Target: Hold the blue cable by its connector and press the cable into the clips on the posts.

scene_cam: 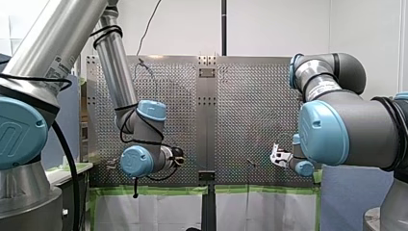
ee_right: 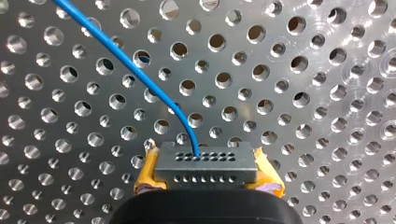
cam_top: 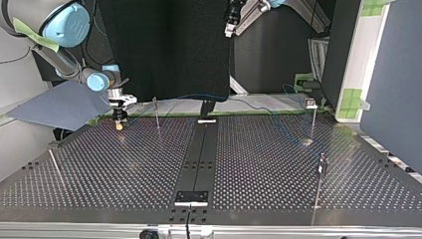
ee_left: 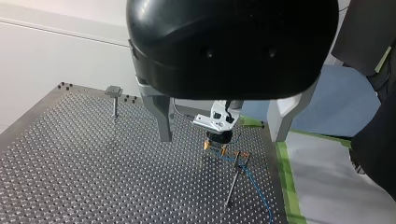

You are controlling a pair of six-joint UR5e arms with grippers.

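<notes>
My right gripper (ee_right: 208, 173) holds the connector (ee_right: 205, 161) between its jaws.

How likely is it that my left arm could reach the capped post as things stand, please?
Probably yes: my left tool hangs open above the table, nothing stands between it and the capped post, and my right tool, shut on the connector, stands well apart from that post.

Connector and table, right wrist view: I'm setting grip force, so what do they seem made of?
The connector looks like dark grey moulded plastic, matte, with two rows of small holes. The table looks like bare metal, perhaps aluminium: bright, with circular tool marks around its holes.
</notes>
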